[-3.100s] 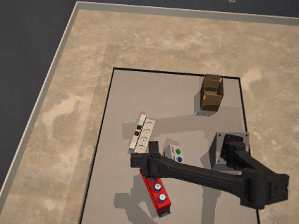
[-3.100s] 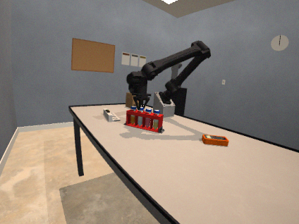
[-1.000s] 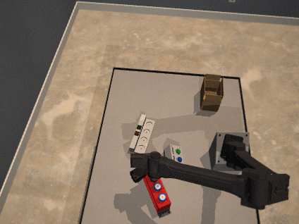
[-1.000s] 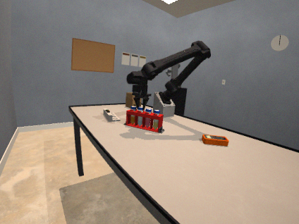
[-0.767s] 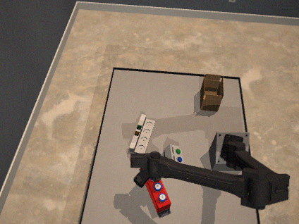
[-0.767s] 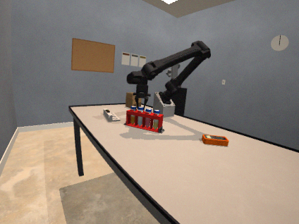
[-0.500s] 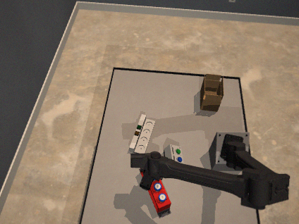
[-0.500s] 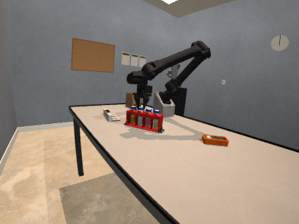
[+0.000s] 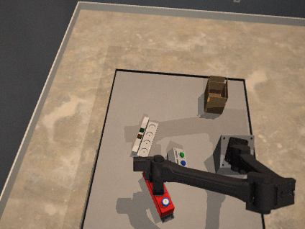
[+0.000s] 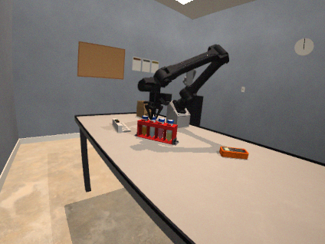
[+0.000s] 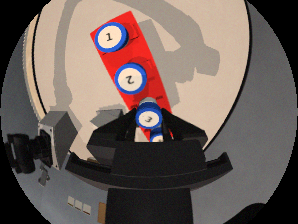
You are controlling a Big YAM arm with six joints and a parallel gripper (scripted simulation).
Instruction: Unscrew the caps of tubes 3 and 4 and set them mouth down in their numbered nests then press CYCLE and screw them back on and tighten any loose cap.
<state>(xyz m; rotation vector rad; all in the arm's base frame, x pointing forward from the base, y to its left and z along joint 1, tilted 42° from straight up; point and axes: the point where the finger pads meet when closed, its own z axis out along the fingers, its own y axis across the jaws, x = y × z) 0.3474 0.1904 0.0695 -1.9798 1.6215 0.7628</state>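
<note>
1. Claw: I find my claw [image 9: 155, 180] [image 10: 154, 115] [image 11: 148, 111] closed on cap 3 [image 10: 154, 119] [image 11: 149, 120], pinching it from both sides. The numbered face is visible between my fingers in the wrist view.
2. Position: cap 3 is over its place in the red decapping station [image 9: 170, 209] [image 10: 167, 126] [image 11: 144, 60]. I cannot tell how far its thread is engaged.
3. Other caps: cap 1 [image 9: 165, 201] [image 10: 170, 122] [image 11: 109, 37] and cap 2 [image 10: 161, 120] [image 11: 130, 78] sit on their tubes. Cap 4 [image 10: 145, 118] [image 11: 157, 138] is at the station's end beyond cap 3, partly hidden by my claw in the wrist view. Their tightness cannot be judged.
4. Cap tray [image 9: 147, 140] [image 10: 121, 126]: left of centre in the top view, its four nests uncovered. The green lamp [image 9: 142, 129] and amber lamp [image 9: 139, 136] both look dark.
5. Key housing [image 9: 173, 155]: right of the cap tray in the top view, with the green key [image 9: 182, 154] above the blue key [image 9: 183, 163].
6. Surroundings: a brown open box [image 9: 215, 105] [image 10: 141, 109] stands at the desk's [image 9: 173, 101] [image 10: 230, 192] [image 11: 170, 30] upper right in the top view. An orange instrument [image 10: 234, 154] lies at right in the exterior view.
</note>
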